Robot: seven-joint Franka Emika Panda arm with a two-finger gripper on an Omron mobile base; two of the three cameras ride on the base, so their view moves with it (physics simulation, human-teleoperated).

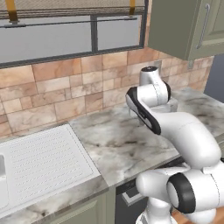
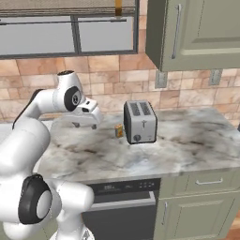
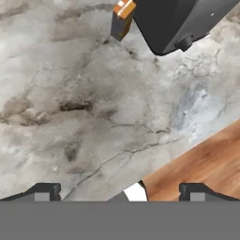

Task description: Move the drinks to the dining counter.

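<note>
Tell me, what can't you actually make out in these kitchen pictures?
- The drink carton: too small in the right base view to read; cut off by the top edge in the hand view.
- The toaster: hidden behind the arm in the left base view.
- The hand: seen from the side, so its finger gap is unclear there.
- The sink: cropped by the left edge.

The arm [image 1: 183,131] is made of thick, rounded, glossy white segments, with dark, near-black bands and round caps at the joints. A small dark disc tops the white cylindrical link at its highest point, and a black curved band wraps the segment below it. The pincer [image 3: 121,193] ends in two small, blocky, dark grey fingertips [image 3: 44,191] with paler grey patches on their faces.
</note>
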